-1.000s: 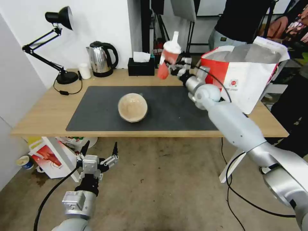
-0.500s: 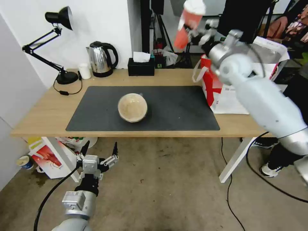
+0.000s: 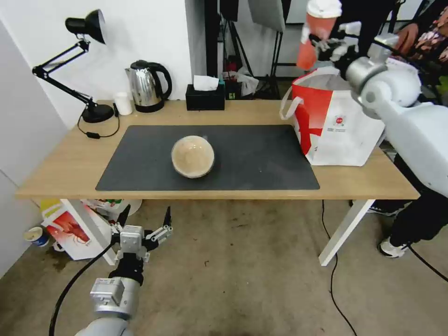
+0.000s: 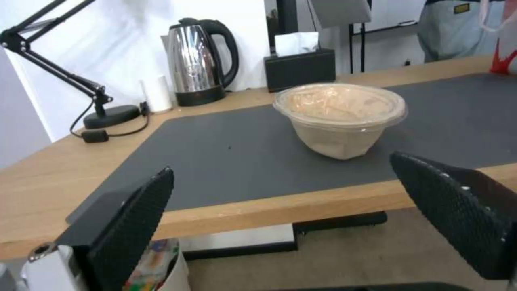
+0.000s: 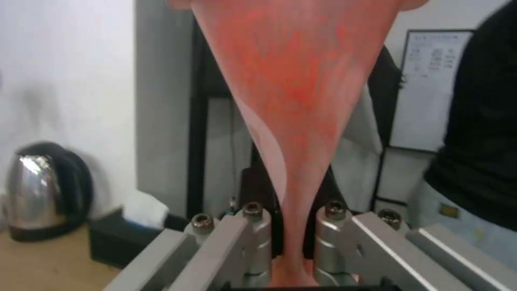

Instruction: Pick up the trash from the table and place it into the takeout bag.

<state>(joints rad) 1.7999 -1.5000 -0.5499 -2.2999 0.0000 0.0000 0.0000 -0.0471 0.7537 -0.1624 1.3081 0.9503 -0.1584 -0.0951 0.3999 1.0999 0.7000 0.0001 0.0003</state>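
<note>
Right gripper (image 3: pixel 326 44) is up high at 1 o'clock in the head view, fingers pinched on the red cup (image 3: pixel 313 39), white lid on top, cup tilted slightly. It hangs just above the near-left rim of the takeout bag (image 3: pixel 345 126), which stands open at the table's (image 3: pixel 60 168) right end, beside the dark mat (image 3: pixel 261 163). In the right wrist view the red cup (image 5: pixel 296 93) sits squeezed between the metal fingers (image 5: pixel 253 238). 1 domed bowl (image 3: pixel 192 156) rests at the mat's centre, tan contents under a clear lid. Left gripper (image 3: pixel 142 219) waits low at 7 o'clock, below the table edge, fingers spread wide, nothing between them; its wrist view looks at the domed bowl (image 4: pixel 339 117).
</note>
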